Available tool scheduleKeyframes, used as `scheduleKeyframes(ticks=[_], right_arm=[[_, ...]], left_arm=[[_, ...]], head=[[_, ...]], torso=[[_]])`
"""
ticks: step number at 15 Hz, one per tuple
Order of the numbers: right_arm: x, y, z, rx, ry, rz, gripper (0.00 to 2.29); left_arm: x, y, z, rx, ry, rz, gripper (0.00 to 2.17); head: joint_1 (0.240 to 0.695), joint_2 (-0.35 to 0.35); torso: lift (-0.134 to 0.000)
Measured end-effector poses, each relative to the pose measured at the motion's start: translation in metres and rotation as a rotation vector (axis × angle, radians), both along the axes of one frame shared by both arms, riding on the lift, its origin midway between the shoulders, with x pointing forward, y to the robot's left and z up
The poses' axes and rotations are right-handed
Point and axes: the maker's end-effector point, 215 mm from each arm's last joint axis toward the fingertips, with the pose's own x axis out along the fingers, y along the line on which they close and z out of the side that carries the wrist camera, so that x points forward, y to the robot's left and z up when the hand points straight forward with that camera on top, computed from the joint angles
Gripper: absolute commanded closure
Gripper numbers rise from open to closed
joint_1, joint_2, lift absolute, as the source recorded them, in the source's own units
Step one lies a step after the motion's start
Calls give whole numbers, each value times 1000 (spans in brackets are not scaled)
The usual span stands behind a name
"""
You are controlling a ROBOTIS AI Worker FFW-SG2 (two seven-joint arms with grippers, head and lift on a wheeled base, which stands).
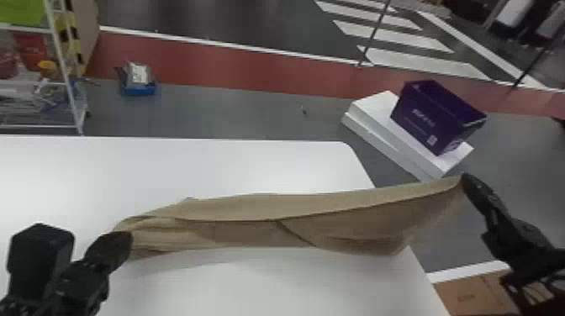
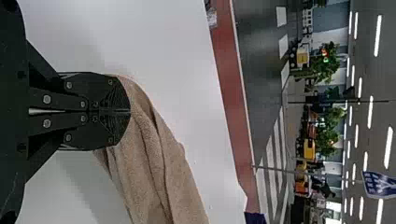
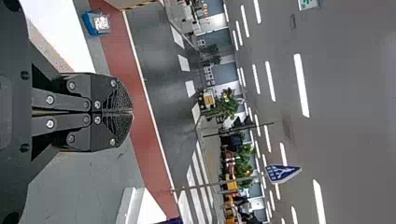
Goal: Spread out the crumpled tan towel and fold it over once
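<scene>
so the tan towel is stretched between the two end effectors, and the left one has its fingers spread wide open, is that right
Not quite: the left wrist view shows the left end effector with its fingers closed together on the tan towel, not spread open. The rest stands: the tan towel is stretched between it and the right end effector.

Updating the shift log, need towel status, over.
Left gripper, right gripper: jaws shut on tan towel. Towel stretched between them, right end beyond table's edge. No obstruction seen.
</scene>
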Motion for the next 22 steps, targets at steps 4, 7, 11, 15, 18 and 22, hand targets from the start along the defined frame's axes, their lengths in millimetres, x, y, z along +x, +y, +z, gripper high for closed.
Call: scheduleKeyframes(ticks=[4, 7, 11, 15, 18, 22], right_arm=[[-20, -38, 13, 84, -23, -68, 1774], [-27, -51, 13, 98, -15, -96, 1774], [-22, -61, 19, 137, 5, -99, 1774], [-2, -41, 16, 148, 16, -65, 1774], [9, -18, -2, 145, 28, -33, 1774], [12, -8, -5, 109, 20, -18, 1774]], left_arm=[[1, 35, 6, 1, 4, 49, 1791], [2, 51, 32, -21, -34, 72, 1791], [2, 88, 68, -41, -62, 131, 1794], [-8, 109, 95, -69, -126, 164, 1774], [-13, 113, 65, -66, -67, 175, 1254], [-21, 124, 36, -43, -14, 201, 63]], head=[[695, -350], [695, -350], [695, -350], [695, -350], [695, -350], [695, -350]], torso=[[-124], [-124], [-124], [-124], [-124], [-124]])
